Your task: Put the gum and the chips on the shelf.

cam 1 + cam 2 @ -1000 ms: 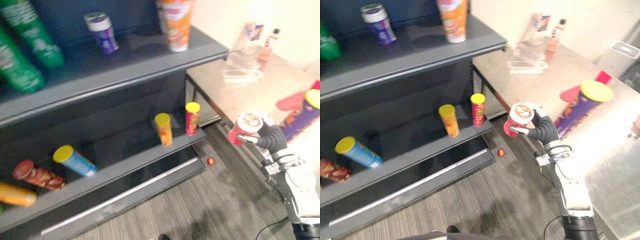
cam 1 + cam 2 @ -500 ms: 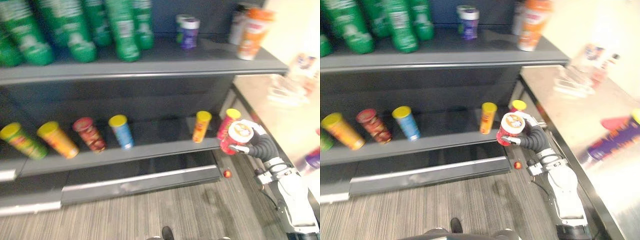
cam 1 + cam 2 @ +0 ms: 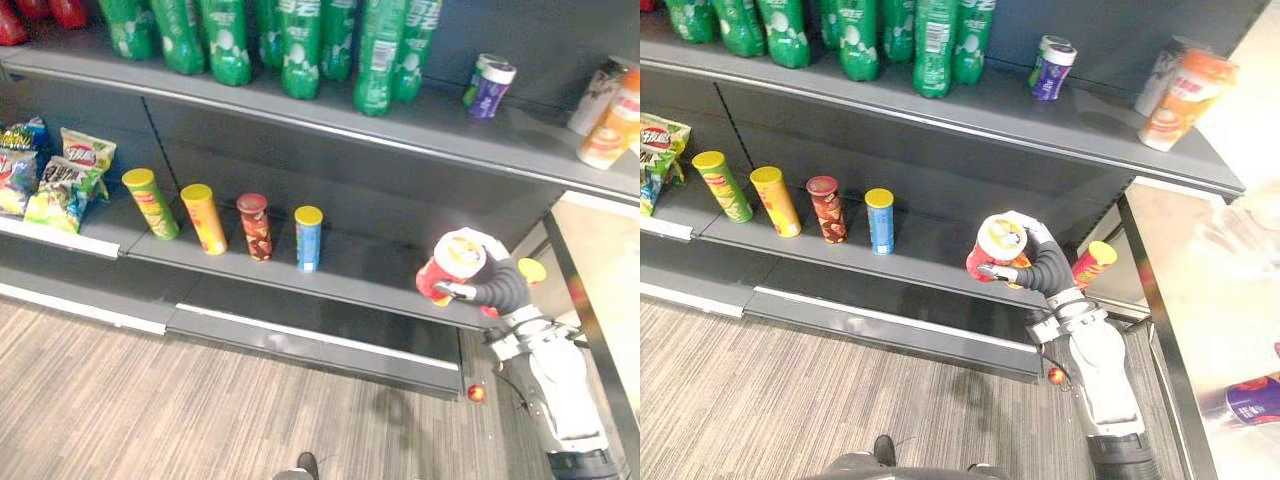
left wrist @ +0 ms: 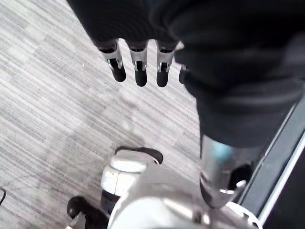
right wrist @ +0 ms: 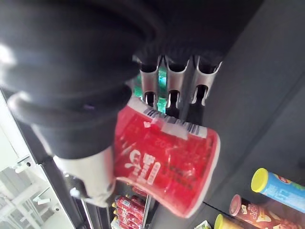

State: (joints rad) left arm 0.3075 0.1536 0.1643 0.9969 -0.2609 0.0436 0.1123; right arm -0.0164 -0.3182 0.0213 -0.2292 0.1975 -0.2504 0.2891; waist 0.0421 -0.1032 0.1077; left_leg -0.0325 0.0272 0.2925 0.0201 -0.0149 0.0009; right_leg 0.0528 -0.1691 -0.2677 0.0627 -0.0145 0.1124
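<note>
Head eyes share the shelf (image 3: 530, 150) from above; wrist cameras sit close.

The right hand (image 3: 497, 287) hides most of a yellow-lidded red chip can (image 3: 532, 270), and the top edge crops the green plastic bottles (image 3: 300, 45).

The cup (image 3: 995, 245) in the right hand (image 3: 1032, 265) has a glossy red printed wrap. Behind the hand, the shelf (image 3: 930, 255) looks like matt dark grey metal. Above the hand, green bottles (image 3: 932, 40) shine like plastic. Below it, the floor (image 3: 790, 400) is matt, streaked grey.
</note>
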